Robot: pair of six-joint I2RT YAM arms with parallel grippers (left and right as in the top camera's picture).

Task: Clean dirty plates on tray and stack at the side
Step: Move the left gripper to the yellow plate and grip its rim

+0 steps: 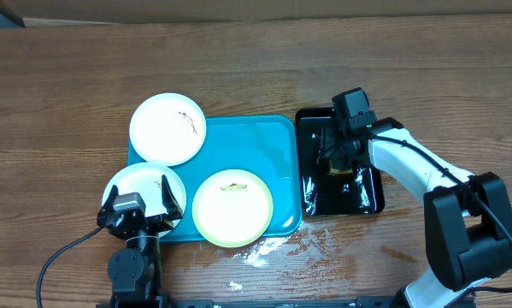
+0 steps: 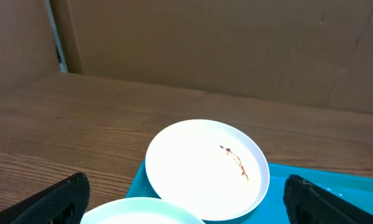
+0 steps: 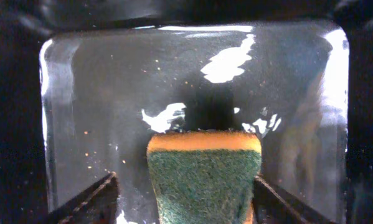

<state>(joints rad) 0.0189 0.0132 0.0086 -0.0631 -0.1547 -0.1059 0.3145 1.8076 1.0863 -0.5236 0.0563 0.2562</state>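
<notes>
The turquoise tray [image 1: 277, 141] lies mid-table. A white plate [image 1: 167, 128] with a dark smear sits on its far left corner and shows in the left wrist view [image 2: 205, 168]. A second white plate [image 1: 136, 184] sits at the near left, its rim low in the left wrist view [image 2: 142, 211]. A yellow-green plate [image 1: 232, 207] with a smear sits at the near edge. My left gripper [image 1: 142, 205] [image 2: 186, 208] is open over the near white plate. My right gripper [image 1: 337, 154] [image 3: 183, 199] is open in the black tray, a green-and-orange sponge [image 3: 203, 177] between its fingers.
The glossy black tray [image 1: 371, 192] is wet and stands right of the turquoise tray. Water drops lie on the table [image 1: 277, 248] in front of the trays. A cardboard wall [image 2: 236, 43] runs along the back.
</notes>
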